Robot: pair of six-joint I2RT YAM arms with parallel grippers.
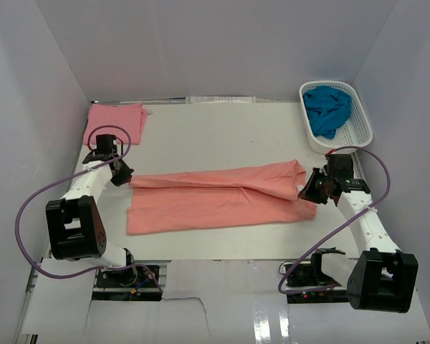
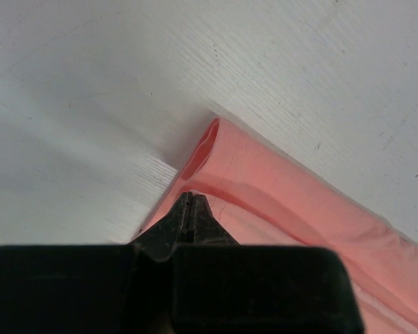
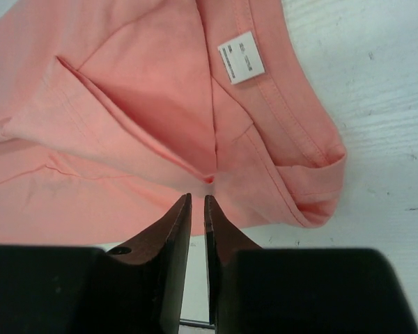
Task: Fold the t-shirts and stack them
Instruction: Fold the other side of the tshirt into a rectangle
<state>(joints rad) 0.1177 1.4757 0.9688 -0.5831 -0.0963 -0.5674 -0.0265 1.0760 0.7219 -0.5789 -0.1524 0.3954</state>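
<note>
The large salmon-orange t-shirt (image 1: 215, 197) lies folded lengthwise across the middle of the table (image 1: 222, 132). My left gripper (image 1: 122, 175) is at its left end, jaws shut, with the cloth's looped corner (image 2: 265, 181) drawn up to the tips (image 2: 188, 197). My right gripper (image 1: 309, 190) is at the collar end, jaws nearly closed and empty, a pucker of the shirt (image 3: 125, 90) just beyond the tips (image 3: 198, 198). The white neck label (image 3: 240, 57) shows beyond. The lighter pink t-shirt (image 1: 115, 119) lies folded at the far left. The teal-blue t-shirt (image 1: 326, 109) is crumpled in the basket.
The white lattice basket (image 1: 362, 127) stands at the far right corner. White walls enclose the table on three sides. Purple cables loop beside both arms.
</note>
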